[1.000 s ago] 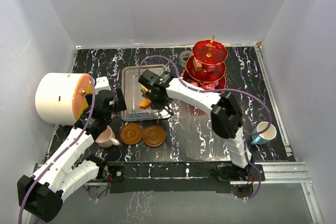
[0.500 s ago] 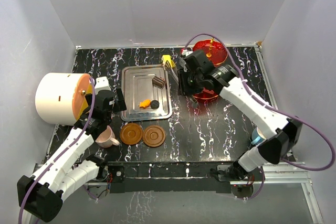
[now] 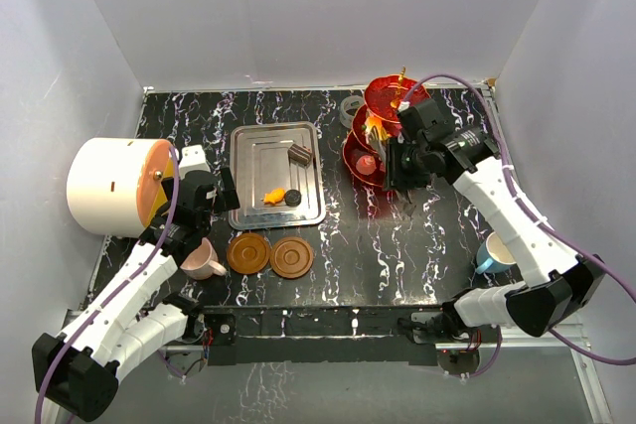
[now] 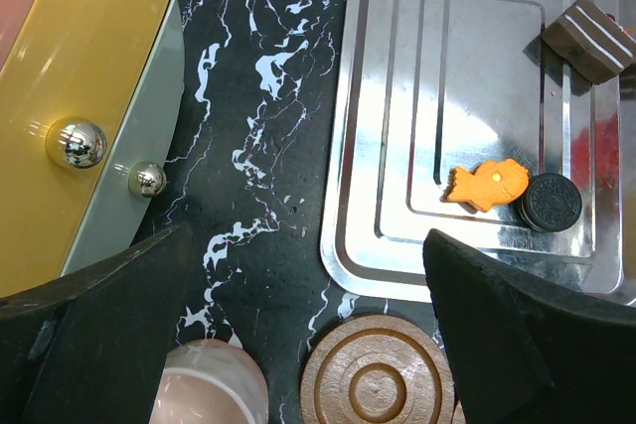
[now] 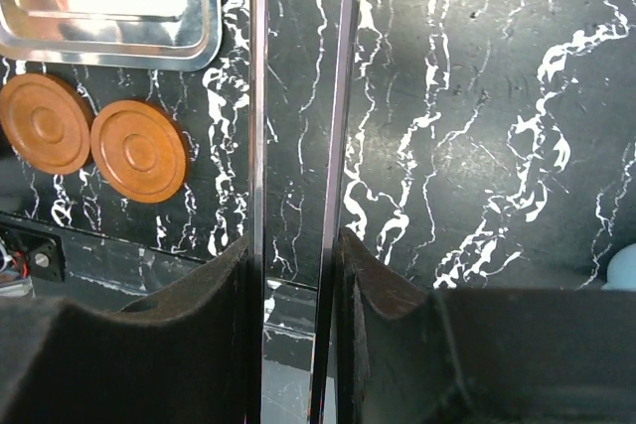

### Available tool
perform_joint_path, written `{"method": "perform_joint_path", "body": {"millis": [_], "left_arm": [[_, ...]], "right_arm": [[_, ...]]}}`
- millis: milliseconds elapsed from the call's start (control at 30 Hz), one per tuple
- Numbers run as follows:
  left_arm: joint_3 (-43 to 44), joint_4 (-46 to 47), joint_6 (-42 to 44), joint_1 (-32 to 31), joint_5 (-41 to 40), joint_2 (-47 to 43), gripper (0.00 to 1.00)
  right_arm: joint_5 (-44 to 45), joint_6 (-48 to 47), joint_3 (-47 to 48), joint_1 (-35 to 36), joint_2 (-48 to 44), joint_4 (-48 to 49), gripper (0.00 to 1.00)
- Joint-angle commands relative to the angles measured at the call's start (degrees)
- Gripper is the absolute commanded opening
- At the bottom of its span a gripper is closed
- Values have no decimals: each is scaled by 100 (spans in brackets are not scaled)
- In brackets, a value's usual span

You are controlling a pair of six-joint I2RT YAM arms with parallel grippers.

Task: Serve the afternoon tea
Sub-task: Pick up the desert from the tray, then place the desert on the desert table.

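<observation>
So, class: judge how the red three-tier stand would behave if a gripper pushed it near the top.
The three-tier stand stands tall on a thin gold stem, so a high push would probably tip it. Its red see-through tiers look rigid, possibly brittle. Sweets on them could spill.

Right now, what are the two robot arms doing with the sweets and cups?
The right gripper is shut on thin metal tongs beside the red see-through three-tier stand, which holds some sweets. The left gripper hangs open by the pink cup and two brown round saucers. An orange fish-shaped sweet, a black round biscuit and a brown striped cake lie on the flat silver tray.
</observation>
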Motion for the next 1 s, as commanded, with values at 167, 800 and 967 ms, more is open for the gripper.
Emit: {"method": "perform_joint_path", "body": {"millis": [167,800,967], "left_arm": [[46,29,16,0,-4,-110,99],[52,20,16,-1,-17,-92,99],[48,20,25,1,-8,-96,99]], "right_arm": [[13,-87,-121,-339,-139,-85,28],[-1830,-57,-1042,-1559,-256,1312,28],[-2665,130,-1419,-1961,-416,1725,29]]}}
